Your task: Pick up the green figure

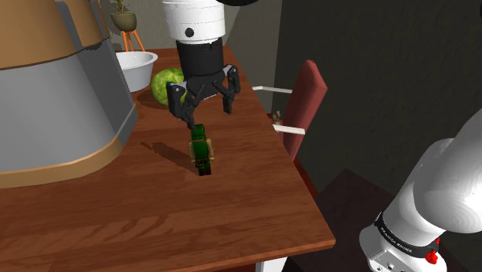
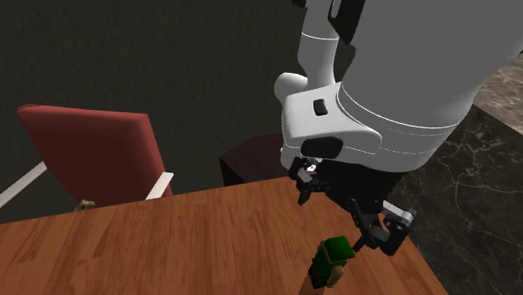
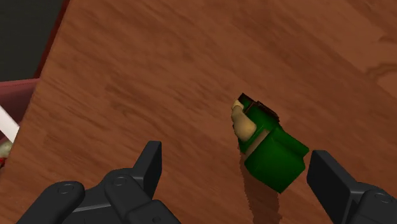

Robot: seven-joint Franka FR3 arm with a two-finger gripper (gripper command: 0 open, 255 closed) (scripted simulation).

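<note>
The green figure (image 1: 201, 151) is a small blocky toy with a tan face and a brown band, standing on the wooden table (image 1: 154, 224). My gripper (image 1: 209, 116) hangs just above it, open, with the fingers spread and touching nothing. In the second exterior view the green figure (image 2: 329, 261) stands just below the gripper (image 2: 348, 222). From the wrist, the green figure (image 3: 270, 149) sits between the fingers but closer to one black finger (image 3: 327, 175) than to the other finger (image 3: 153, 165); my gripper (image 3: 238, 168) is clear of it.
A big grey and tan vessel (image 1: 54, 93) fills the shoulder view's left. A white bowl (image 1: 139, 69) and a round green fruit (image 1: 166, 83) sit behind the gripper. A red chair (image 1: 305, 100) stands beyond the table's edge on the right.
</note>
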